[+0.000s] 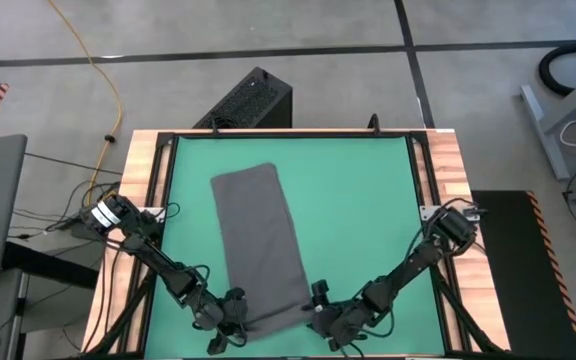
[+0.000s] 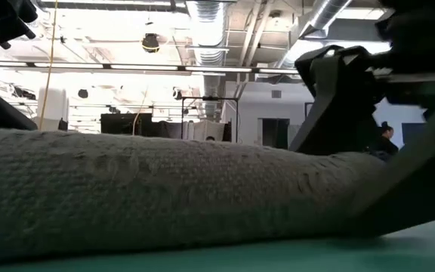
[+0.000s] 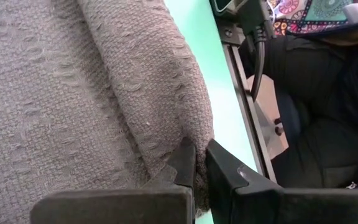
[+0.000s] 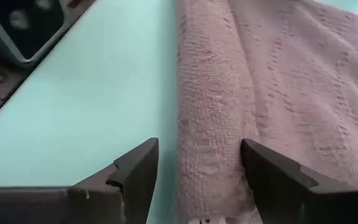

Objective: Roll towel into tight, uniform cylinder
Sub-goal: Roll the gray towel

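Note:
The dark grey towel lies lengthwise on the green mat, flat from the far end down. Its near end is rolled into a low roll across the near edge, which fills the low view. My left gripper is shut at the roll's left end. My right gripper stands open at the roll's right end, one finger over bare mat and the other over the crease beside the flat cloth. Whether these fingers touch the cloth I cannot tell. My left gripper pinches the roll's left end between its two fingers, with a little cloth showing in the narrow gap at their tips. The fingers come from the table's near left, slanting down, roughly along the roll. The roll rests on the mat.
A black frame borders the mat. A black box stands beyond the far edge, with cables on the floor at left. A person in dark clothes sits close beside the table's near edge.

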Robot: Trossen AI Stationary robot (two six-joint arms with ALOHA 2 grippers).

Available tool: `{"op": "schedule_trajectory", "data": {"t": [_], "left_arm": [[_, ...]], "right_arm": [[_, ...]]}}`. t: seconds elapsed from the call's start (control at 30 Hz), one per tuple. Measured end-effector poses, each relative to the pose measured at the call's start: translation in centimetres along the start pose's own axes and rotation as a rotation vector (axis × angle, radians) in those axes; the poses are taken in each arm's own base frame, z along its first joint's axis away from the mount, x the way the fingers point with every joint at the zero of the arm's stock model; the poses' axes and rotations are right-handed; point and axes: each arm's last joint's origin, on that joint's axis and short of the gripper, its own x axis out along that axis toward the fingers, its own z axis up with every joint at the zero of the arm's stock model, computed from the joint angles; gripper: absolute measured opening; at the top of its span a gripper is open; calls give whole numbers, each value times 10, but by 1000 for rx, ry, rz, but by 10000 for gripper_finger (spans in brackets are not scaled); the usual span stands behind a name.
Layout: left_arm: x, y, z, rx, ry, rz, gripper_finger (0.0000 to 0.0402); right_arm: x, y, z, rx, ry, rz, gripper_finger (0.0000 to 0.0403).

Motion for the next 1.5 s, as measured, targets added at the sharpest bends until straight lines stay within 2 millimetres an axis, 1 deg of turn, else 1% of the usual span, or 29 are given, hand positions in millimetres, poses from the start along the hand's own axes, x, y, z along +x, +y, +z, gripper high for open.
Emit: {"op": "schedule_trajectory", "data": {"t": [0.1, 0.17, 0.27, 0.4, 0.43, 0.47, 0.6, 0.73, 0.83, 0.9, 1.03, 1.1, 1.17, 1.3, 1.5], "left_arm": [[0, 0, 0, 0, 0, -3, 0], [0, 0, 0, 0, -3, -6, 0], [0, -2, 2, 3, -16, -24, 0], [0, -6, 6, -4, -60, -56, 3], [0, -6, 6, -18, -62, -57, 8], [0, -5, 6, -30, -60, -56, 15], [0, -7, 3, -61, -46, -55, 58], [-1, -7, 2, -66, -34, -60, 99], [-5, -10, 6, -33, -45, -69, 119], [-13, -14, 13, -15, -73, -64, 125], [-35, -18, 20, 21, -79, 42, 127], [-46, -21, 23, 36, -117, 97, 127], [-50, -24, 27, 52, -171, 117, 127], [-39, -20, 27, 94, -208, 131, 116], [-14, -4, 26, 107, -225, 96, 71]], "right_arm": [[1, 1, -1, 41, -1, -4, 239], [1, 1, -1, 54, -1, -3, 217], [1, 1, -1, 66, -2, -1, 162], [1, 1, -1, 107, 3, 10, 68], [2, -1, -1, 133, 7, 22, 49], [2, -2, 0, 168, 11, 47, 41], [6, -14, 5, 377, 44, 188, 41], [15, -35, 7, 583, 120, 348, 41], [21, -52, 7, 686, 163, 401, 41], [25, -62, 6, 725, 178, 419, 41], [30, -76, 5, 791, 203, 450, 41], [31, -82, 4, 821, 212, 446, 42], [33, -88, 4, 844, 214, 440, 42], [36, -99, 3, 900, 229, 443, 42], [38, -107, 1, 968, 255, 467, 43]]}}
